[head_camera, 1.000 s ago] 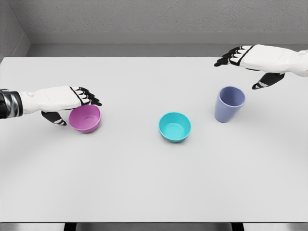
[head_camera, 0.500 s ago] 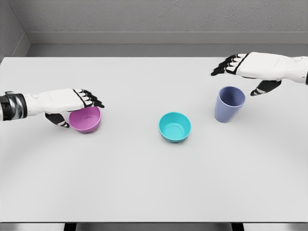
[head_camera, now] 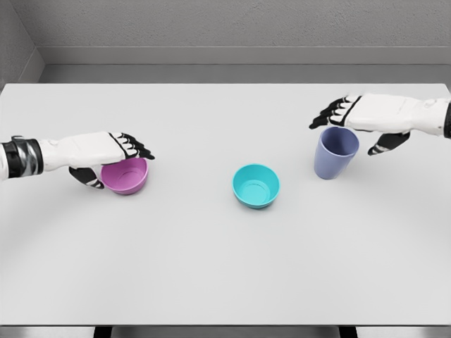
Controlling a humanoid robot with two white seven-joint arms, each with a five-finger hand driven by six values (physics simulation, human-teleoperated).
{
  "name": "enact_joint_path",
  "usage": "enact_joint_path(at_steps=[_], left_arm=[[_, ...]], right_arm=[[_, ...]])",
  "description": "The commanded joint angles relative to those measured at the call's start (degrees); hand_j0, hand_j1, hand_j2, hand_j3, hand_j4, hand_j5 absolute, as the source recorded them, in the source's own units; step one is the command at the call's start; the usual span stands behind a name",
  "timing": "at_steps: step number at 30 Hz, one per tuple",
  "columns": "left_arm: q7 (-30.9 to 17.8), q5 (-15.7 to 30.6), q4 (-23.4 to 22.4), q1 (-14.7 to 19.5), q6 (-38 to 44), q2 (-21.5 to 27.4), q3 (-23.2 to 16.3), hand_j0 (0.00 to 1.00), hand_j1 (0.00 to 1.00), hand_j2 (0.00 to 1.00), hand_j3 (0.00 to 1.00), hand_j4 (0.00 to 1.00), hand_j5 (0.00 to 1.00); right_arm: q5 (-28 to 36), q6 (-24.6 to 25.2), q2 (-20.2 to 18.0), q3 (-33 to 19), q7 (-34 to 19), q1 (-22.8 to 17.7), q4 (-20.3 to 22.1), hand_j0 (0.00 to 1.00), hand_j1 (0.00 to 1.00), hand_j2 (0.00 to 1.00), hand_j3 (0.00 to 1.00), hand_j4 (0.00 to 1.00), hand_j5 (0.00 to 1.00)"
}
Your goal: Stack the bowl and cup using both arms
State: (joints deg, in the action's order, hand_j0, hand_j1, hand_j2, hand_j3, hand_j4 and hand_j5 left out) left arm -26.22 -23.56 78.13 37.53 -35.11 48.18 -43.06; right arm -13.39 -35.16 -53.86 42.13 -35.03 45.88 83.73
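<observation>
On the table (head_camera: 211, 267), one bowl (head_camera: 125, 176) left, another bowl (head_camera: 256, 186) centre, cup (head_camera: 335, 153) right.

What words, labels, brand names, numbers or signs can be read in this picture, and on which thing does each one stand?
None: no text can be read anywhere.
The purple bowl, the teal bowl and the blue-grey cup are plain, with no label or print.
The white table, the left hand and the right hand carry no marks either.

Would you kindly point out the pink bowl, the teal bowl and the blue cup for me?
pink bowl (head_camera: 128, 179): head view, front outer wall.
teal bowl (head_camera: 256, 187): head view, inner bottom.
blue cup (head_camera: 331, 163): head view, outer side wall.
</observation>
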Motion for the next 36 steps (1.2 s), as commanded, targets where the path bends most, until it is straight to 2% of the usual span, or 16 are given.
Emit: enact_joint_path(at_steps=[1,10,11,16,25,36], left_arm=[[0.02,0.27,-0.26,0.00,0.11,-0.02,-0.01,1.00,1.00,1.00,1.00,1.00,1.00],[0.02,-0.08,-1.75,-0.62,0.11,-1.16,0.08,1.00,1.00,1.00,1.00,1.00,1.00],[0.02,0.01,-1.75,-0.62,0.11,-1.16,0.08,0.91,0.91,0.91,0.91,0.91,0.91],[0.02,0.01,-2.02,-0.70,0.11,-1.25,0.08,0.71,0.71,0.71,0.71,0.71,0.71],[-0.15,0.10,-1.23,-0.79,0.11,-1.25,0.17,0.65,0.65,0.65,0.65,0.65,0.65],[-0.33,0.36,5.98,-0.62,0.11,-1.16,0.43,0.64,0.64,0.64,0.64,0.64,0.64]], right_arm=[[0.12,0.16,-0.02,0.77,0.03,0.00,0.03,1.00,1.00,1.00,1.00,1.00,1.00],[-0.67,0.16,0.42,0.77,0.03,-0.44,-0.23,1.00,1.00,1.00,1.00,1.00,1.00],[-0.67,0.16,0.42,0.77,0.03,-0.44,-0.32,1.00,1.00,1.00,1.00,1.00,1.00],[-1.11,0.16,0.68,0.85,0.03,-0.44,-0.49,1.00,1.00,1.00,1.00,1.00,1.00],[-1.99,0.16,2.09,0.85,0.03,-0.44,-0.76,1.00,1.00,1.00,1.00,1.00,1.00],[-2.43,0.16,2.53,1.99,0.03,-0.53,-0.67,1.00,1.00,1.00,1.00,1.00,1.00]])
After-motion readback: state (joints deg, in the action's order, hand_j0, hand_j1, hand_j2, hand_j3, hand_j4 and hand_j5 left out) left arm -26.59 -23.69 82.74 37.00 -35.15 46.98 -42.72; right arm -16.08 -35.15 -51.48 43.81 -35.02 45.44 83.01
